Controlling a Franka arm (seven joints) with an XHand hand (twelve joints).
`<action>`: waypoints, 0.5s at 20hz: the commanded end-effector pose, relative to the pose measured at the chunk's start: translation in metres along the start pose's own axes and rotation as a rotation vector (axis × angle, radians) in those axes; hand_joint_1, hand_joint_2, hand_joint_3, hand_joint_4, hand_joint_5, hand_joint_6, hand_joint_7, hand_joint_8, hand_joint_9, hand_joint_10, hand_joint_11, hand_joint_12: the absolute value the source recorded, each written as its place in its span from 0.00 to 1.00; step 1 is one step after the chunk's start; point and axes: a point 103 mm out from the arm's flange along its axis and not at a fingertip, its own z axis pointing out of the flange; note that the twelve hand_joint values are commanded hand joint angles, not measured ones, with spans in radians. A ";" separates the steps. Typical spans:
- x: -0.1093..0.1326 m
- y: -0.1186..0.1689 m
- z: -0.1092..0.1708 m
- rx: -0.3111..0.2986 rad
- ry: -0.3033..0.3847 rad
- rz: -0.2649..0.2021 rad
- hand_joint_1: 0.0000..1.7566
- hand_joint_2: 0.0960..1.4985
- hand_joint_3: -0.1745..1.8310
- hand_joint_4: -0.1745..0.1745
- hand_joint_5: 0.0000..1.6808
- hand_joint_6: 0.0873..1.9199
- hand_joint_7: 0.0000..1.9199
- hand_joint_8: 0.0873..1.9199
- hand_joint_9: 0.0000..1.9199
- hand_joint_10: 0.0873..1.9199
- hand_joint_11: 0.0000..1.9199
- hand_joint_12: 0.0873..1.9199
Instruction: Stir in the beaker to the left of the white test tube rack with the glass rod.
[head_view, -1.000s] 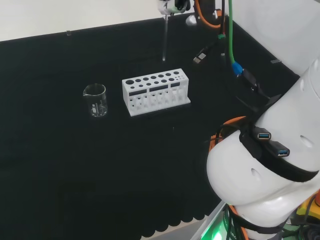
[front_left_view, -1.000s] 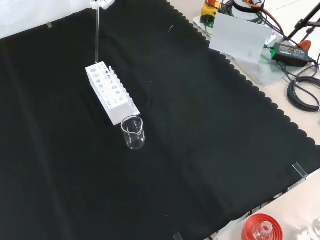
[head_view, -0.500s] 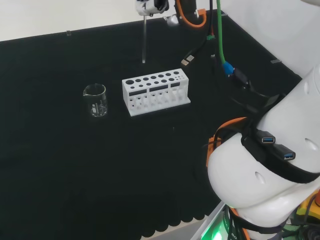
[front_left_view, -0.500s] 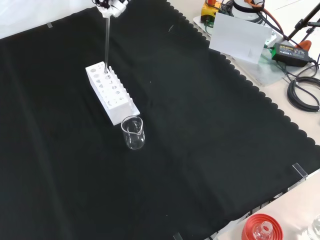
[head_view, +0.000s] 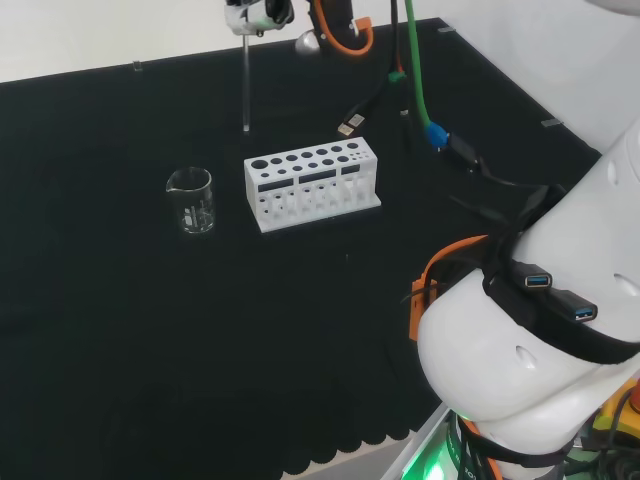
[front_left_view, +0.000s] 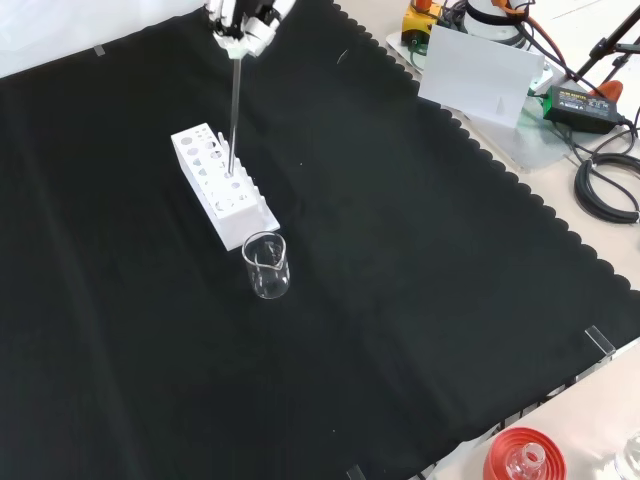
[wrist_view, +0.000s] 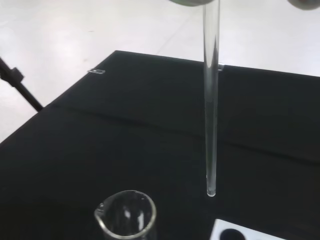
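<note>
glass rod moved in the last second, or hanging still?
Yes. In the head view the glass rod in the hand moved left along the white test tube rack, towards the beaker.

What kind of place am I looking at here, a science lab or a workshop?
Most likely a robotics test bench set up like a chemistry lab. A robot hand holds a glass rod upright above a white test tube rack, with a clear beaker nearby on the black cloth.

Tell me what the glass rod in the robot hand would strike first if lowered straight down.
Probably the white test tube rack or cloth beside it, not the beaker; the glass rod in the robot hand hangs short of it. Depth unclear.
</note>
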 end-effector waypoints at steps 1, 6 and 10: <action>0.024 0.012 0.005 0.007 0.011 -0.050 0.75 0.71 0.00 0.00 0.72 0.18 0.67 0.38 0.85 0.25 0.79 0.33; 0.037 0.019 0.009 0.015 0.016 -0.083 0.75 0.71 0.00 0.00 0.72 0.18 0.67 0.38 0.85 0.25 0.79 0.33; 0.048 0.024 0.013 0.022 0.015 -0.104 0.75 0.71 0.00 0.00 0.72 0.18 0.67 0.38 0.85 0.25 0.79 0.33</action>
